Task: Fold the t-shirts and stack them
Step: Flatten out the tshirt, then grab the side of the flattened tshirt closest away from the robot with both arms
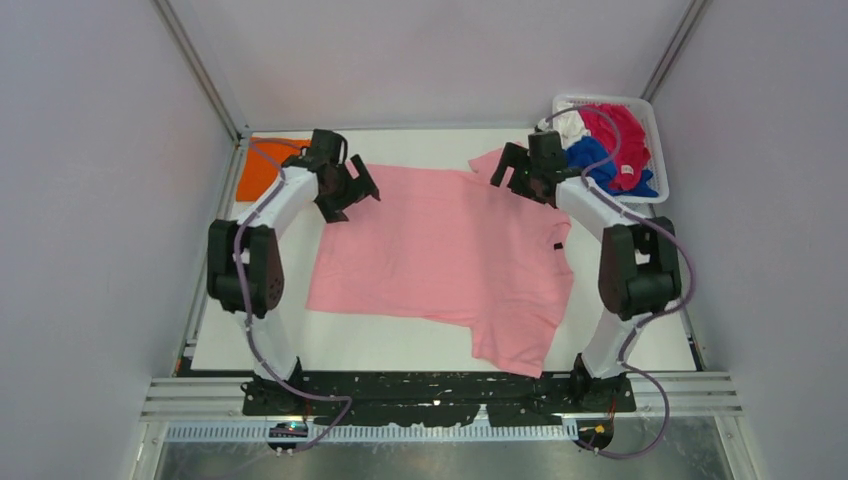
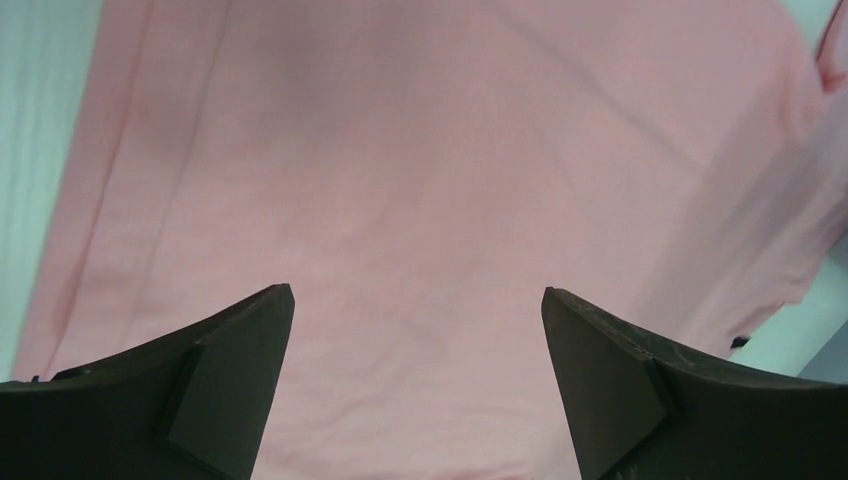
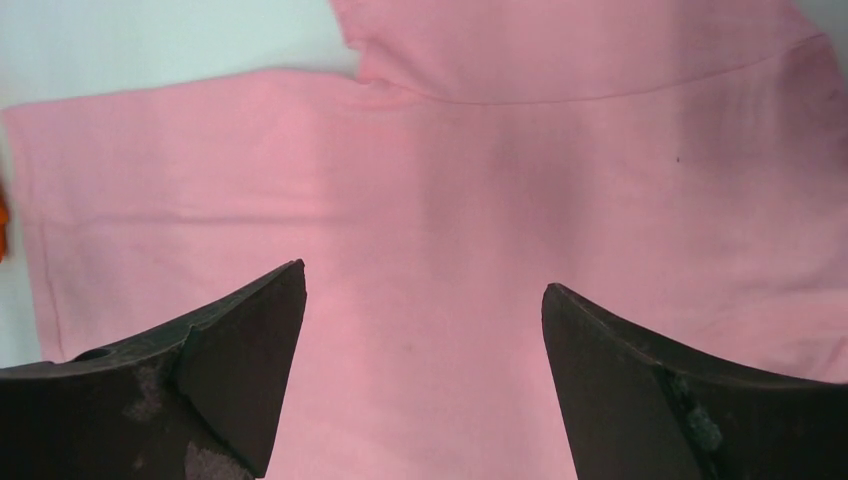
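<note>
At the far left corner of the white tabletop (image 1: 400, 345) lies an orange cloth t-shirt (image 1: 260, 172). Just beside it your left gripper (image 1: 355, 195) hovers over the hem end of the light pink short-sleeved t-shirt (image 1: 440, 250), jaws spread wide and holding nothing. The pink shirt lies spread across the middle of the table, mostly smooth, with its collar toward the right. One sleeve points to the far side and the other angles toward the near edge.

Expect it to be light, limp and quick to wrinkle. You are best pinching it at an edge: the hem corners on the left, the shoulders on the right.

Your right gripper (image 1: 508, 170) hangs over the far sleeve, equally wide open and empty. At the far right a white plastic mesh basket (image 1: 655, 120) holds crumpled white (image 1: 570, 125), magenta-red (image 1: 622, 135) and royal blue (image 1: 590, 155) shirts.
</note>
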Tool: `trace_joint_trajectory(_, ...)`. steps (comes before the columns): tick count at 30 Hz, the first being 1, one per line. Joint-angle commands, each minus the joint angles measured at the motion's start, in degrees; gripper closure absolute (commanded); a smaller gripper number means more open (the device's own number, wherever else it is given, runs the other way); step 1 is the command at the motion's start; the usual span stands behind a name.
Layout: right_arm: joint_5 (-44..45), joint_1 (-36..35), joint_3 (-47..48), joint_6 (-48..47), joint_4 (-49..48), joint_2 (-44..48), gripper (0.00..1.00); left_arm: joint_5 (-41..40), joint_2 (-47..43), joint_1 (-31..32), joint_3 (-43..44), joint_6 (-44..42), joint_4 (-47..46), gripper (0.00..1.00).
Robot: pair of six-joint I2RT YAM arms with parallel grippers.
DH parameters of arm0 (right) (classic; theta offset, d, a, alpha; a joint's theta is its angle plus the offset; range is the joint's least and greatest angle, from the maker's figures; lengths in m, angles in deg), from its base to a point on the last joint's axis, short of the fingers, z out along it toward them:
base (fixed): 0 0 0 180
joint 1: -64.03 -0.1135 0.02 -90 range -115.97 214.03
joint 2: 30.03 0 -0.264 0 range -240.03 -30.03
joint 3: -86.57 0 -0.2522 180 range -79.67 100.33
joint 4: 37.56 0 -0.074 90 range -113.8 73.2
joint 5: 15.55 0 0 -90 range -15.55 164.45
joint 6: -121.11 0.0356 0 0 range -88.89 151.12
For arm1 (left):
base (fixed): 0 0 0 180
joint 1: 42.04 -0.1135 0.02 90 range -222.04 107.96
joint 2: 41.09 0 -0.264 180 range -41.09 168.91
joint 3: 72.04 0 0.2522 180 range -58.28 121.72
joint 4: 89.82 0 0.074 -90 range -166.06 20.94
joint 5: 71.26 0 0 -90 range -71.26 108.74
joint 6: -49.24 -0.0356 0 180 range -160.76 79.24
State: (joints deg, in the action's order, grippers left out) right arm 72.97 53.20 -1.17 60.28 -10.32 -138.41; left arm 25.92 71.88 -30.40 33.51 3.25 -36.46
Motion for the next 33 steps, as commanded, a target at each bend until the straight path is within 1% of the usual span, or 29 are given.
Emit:
trace_joint_trajectory(1, 8.14, -3.84, -9.30, -4.57, -1.15, 17.67, 0.05, -7.38, -19.98, 1.61, -19.18, -3.45, -3.74, 0.00)
trace_joint_trajectory(2, 9.40, -4.06, -13.89, -4.50, -1.29, 22.55, 0.05, -9.23, -24.02, 1.64, -23.99, -3.44, -3.93, 0.00)
trace_joint_trajectory(3, 10.18, -4.23, -18.45, -4.15, -1.71, 24.86, 0.05, -10.92, -27.78, 1.63, -28.88, -3.32, -3.83, 0.00)
trace_joint_trajectory(4, 10.53, -4.26, -20.66, -3.91, -1.97, 29.91, 0.05, -12.39, -31.40, 1.63, -33.13, -3.11, -3.41, 0.00)
trace_joint_trajectory(5, 11.52, -4.24, -25.01, -3.17, -2.64, 32.45, 0.04, -13.93, -34.61, 1.63, -36.92, -2.80, -2.65, 0.00)
trace_joint_trajectory(6, 11.95, -4.22, -27.02, -2.72, -3.05, 37.19, 0.05, -15.45, -37.91, 1.63, -40.53, -2.20, -2.01, 0.00)
trace_joint_trajectory(7, 12.64, -4.20, -30.96, -1.84, -4.01, 39.60, 0.05, -16.72, -40.76, 1.58, -43.59, -1.47, -1.30, 0.00)
trace_joint_trajectory(8, 12.90, -4.02, -32.84, -1.44, -4.48, 44.01, 0.05, -18.02, -44.25, 1.55, -46.67, -0.84, -0.86, 0.00)
trace_joint_trajectory(9, 13.78, -3.89, -35.95, -0.09, -5.34, 45.96, 0.04, -19.69, -46.75, 1.55, -49.38, 0.35, -0.46, 0.00)
trace_joint_trajectory(11, 15.13, -3.61, -39.87, 1.75, -6.44, 52.39, 0.04, -23.67, -50.51, 1.24, -53.70, 2.41, 0.29, 0.00)
trace_joint_trajectory(13, 15.16, -3.38, -42.52, 2.77, -7.26, 55.34, 0.05, -24.55, -52.52, -0.04, -56.39, 4.03, -0.51, 0.00)
trace_joint_trajectory(14, 14.26, -3.27, -43.20, 2.84, -8.10, 55.97, 0.05, -24.47, -52.86, -0.76, -57.41, 4.79, -1.53, 0.00)
trace_joint_trajectory(17, 12.93, -3.18, -44.64, 2.59, -8.08, 56.80, 0.05, -23.93, -51.69, -2.80, -59.12, 6.96, -3.84, 0.07)
trace_joint_trajectory(21, 13.19, -3.14, -43.65, 1.95, -6.08, 55.07, 0.05, -23.00, -47.34, -3.20, -58.44, 8.24, -4.95, 0.23)
trace_joint_trajectory(23, 13.10, -3.17, -43.16, 1.68, -5.52, 53.91, 0.05, -22.40, -45.09, -3.20, -57.82, 8.83, -5.16, 0.36)
trace_joint_trajectory(25, 13.08, -3.15, -42.57, 1.49, -4.97, 52.74, 0.05, -21.86, -43.21, -3.20, -57.05, 9.19, -4.63, 0.44)
trace_joint_trajectory(30, 14.26, -3.16, -41.67, 1.16, -3.76, 50.74, 0.05, -20.66, -40.86, -3.20, -57.09, 9.86, -4.08, 0.51)
trace_joint_trajectory(32, 14.57, -3.19, -41.53, 1.23, -3.60, 50.29, 0.05, -21.33, -40.09, -3.20, -57.29, 9.84, -4.79, 0.52)
trace_joint_trajectory(33, 14.68, -3.11, -41.46, 1.24, -3.56, 50.16, 0.05, -21.49, -39.67, -3.20, -57.11, 9.88, -4.64, 0.57)
